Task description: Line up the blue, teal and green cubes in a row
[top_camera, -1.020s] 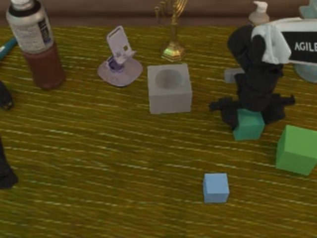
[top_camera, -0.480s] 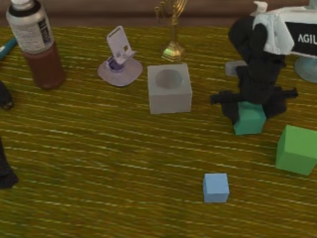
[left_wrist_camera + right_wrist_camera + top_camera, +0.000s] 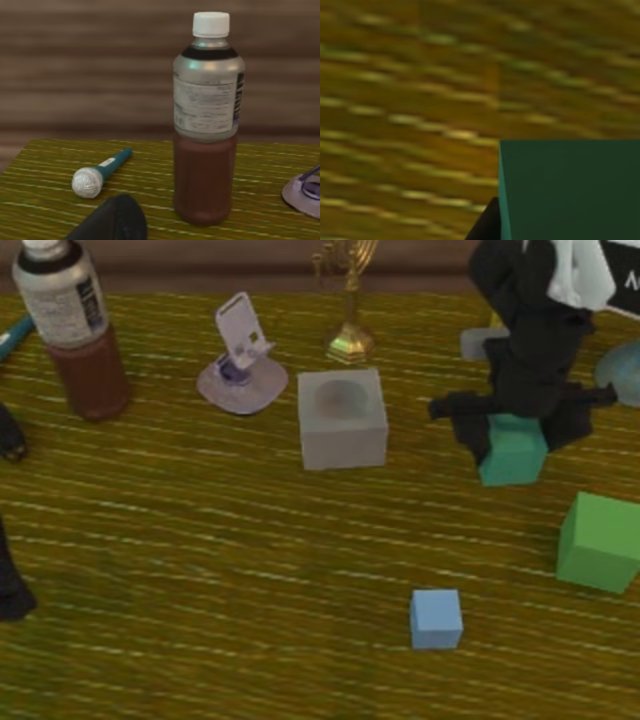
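Jaws of right gripper [image 3: 512,440] clamped on teal cube [image 3: 514,460], lifted; looks light, rigid, matte; flat opposite faces suit gripping.

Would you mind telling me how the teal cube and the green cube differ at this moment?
The teal cube is dark teal and mid-sized; the green cube is bright green and clearly larger. The teal cube sits gripped under the right pincer, while the green cube rests alone near the table's right edge. The teal cube lies farther back than the green cube. Both are plain matte cubes.
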You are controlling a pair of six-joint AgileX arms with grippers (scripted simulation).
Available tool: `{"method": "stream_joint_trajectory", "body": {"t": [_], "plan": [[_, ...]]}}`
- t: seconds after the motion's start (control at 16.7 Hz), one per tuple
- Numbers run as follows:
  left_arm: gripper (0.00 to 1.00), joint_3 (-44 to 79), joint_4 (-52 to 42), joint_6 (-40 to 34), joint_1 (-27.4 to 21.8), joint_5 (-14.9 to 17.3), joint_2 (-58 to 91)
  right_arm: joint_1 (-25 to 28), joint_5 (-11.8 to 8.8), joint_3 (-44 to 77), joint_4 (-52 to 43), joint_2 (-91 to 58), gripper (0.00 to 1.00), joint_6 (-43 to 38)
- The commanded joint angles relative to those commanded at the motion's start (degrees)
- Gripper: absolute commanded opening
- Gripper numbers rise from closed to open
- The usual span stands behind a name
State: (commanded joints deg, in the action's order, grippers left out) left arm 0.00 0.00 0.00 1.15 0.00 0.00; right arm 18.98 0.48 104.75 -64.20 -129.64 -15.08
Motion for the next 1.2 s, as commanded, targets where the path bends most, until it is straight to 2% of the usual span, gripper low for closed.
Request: {"method": "stream_joint_trajectory", "body": {"t": [0.12,0.24,0.6,0.78,0.9,1.2], "plan": [[1.00,0.00,0.00,0.00,0.00,0.00,0.00,0.86,0.01,-0.37,0.00,0.27,0.00,-0.85],[1.00,0.00,0.00,0.00,0.00,0.00,0.00,3.92,0.06,-1.97,0.18,1.55,0.00,-4.07],[1.00,0.00,0.00,0.00,0.00,0.00,0.00,20.43,0.26,-11.78,1.52,9.34,0.00,-24.60],[1.00,0.00,0.00,0.00,0.00,0.00,0.00,26.86,0.37,-15.85,2.32,12.89,0.00,-31.33],[1.00,0.00,0.00,0.00,0.00,0.00,0.00,28.29,0.42,-16.99,2.67,14.02,0.00,-32.79],[1.00,0.00,0.00,0.00,0.00,0.00,0.00,28.06,0.35,-17.58,3.55,13.46,0.00,-32.79]]}}
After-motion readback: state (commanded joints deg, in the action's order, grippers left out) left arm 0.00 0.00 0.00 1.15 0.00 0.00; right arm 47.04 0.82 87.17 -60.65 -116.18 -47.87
